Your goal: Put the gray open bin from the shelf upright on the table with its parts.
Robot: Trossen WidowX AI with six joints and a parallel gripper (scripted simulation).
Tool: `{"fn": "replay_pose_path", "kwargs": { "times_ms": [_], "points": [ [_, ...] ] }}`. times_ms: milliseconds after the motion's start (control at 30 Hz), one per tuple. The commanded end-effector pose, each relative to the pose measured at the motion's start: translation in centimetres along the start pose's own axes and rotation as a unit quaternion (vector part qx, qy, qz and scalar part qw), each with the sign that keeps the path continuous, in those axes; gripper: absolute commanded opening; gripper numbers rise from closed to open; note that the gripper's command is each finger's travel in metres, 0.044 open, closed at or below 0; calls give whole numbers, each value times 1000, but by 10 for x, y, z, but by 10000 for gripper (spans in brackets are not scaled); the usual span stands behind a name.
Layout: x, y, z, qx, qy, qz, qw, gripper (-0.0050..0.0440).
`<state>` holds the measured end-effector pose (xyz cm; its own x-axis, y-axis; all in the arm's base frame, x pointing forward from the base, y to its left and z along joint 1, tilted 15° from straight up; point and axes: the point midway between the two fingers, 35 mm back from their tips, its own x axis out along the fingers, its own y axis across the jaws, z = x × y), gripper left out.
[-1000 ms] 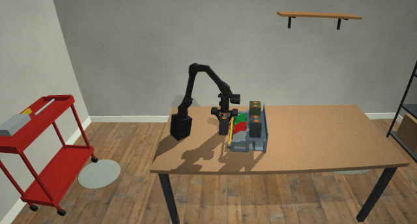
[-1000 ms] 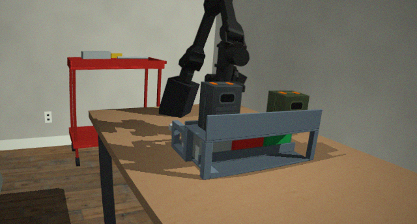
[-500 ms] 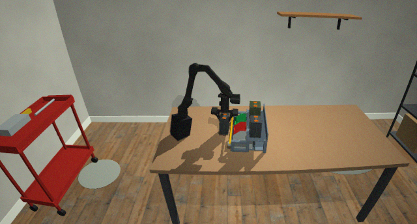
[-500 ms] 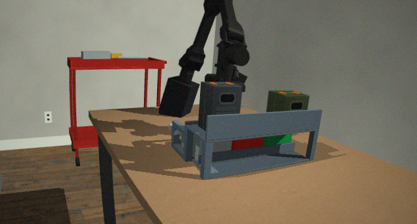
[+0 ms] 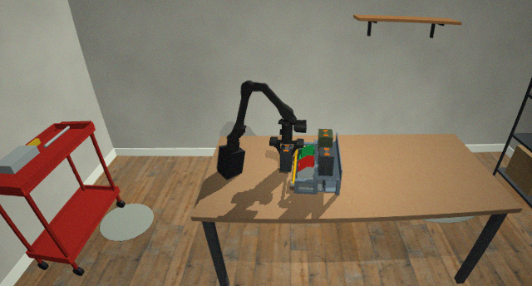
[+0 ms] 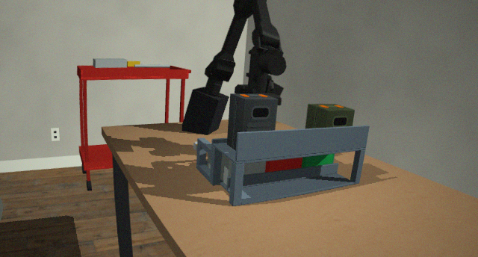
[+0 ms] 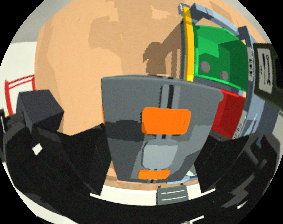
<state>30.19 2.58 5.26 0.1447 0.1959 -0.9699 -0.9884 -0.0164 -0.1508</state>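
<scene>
My gripper (image 5: 287, 146) is shut on a dark gray case, gripping it from above. The case stands upright at table level, just left of the blue-gray shelf rack (image 5: 317, 170). In the wrist view the gray case (image 7: 158, 132) fills the middle, with orange tabs on it. I cannot tell whether its bottom touches the table. In the exterior view the case is hidden behind another dark gray case (image 6: 253, 115) on the rack (image 6: 284, 163).
The rack holds a red bin (image 5: 306, 163), a green bin (image 5: 307, 150), a light gray piece (image 5: 305, 175) at the front, a dark case (image 5: 326, 163) and an olive case (image 5: 325, 137). The arm's base (image 5: 230, 161) stands at the table's left edge. A red cart (image 5: 46, 186) stands on the floor.
</scene>
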Motion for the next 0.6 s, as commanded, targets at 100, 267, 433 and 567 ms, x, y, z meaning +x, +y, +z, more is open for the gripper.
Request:
{"fn": "replay_pose_path", "kwargs": {
  "times_ms": [100, 267, 433, 567],
  "points": [
    [-17, -13, 2, -5, 2, -32, 999, 0],
    [-17, -13, 2, -5, 2, -32, 999, 0],
    [-17, -13, 2, -5, 2, -32, 999, 0],
    [-15, -12, 2, -4, 2, -28, 1000, 0]
  ]
}}
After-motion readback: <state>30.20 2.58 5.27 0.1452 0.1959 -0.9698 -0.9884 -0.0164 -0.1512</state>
